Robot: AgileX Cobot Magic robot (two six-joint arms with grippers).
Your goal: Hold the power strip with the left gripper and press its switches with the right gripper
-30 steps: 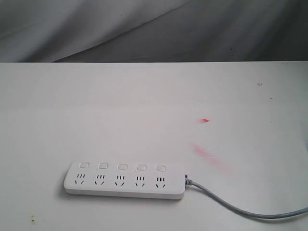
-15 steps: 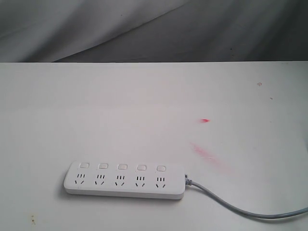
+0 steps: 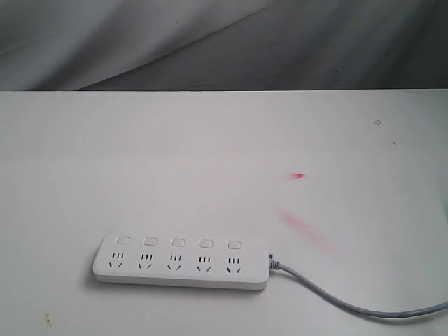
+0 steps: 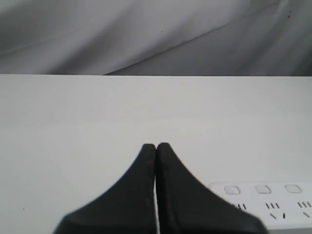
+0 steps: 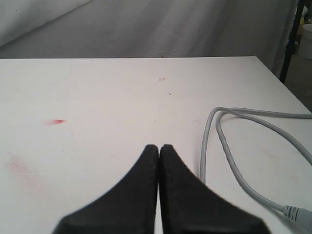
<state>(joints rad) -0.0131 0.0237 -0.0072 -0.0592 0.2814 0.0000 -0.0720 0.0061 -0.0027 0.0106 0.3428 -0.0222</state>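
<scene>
The white power strip (image 3: 180, 262) lies flat near the table's front edge, left of centre. Its five square switches (image 3: 178, 242) run in a row along its far side, above the socket sets. A grey cord (image 3: 350, 304) leaves its right end and curves off to the right. Neither gripper shows in the exterior view. In the left wrist view my left gripper (image 4: 156, 145) is shut on nothing, with one end of the power strip (image 4: 265, 202) beside it. In the right wrist view my right gripper (image 5: 159, 146) is shut and empty, with the looping cord (image 5: 229, 146) lying beside it.
Red smears (image 3: 302, 225) and a small red mark (image 3: 299, 175) stain the white table (image 3: 210, 154) right of the strip. A grey cloth backdrop (image 3: 224, 42) hangs behind the table's far edge. The table's right edge (image 5: 280, 83) shows in the right wrist view.
</scene>
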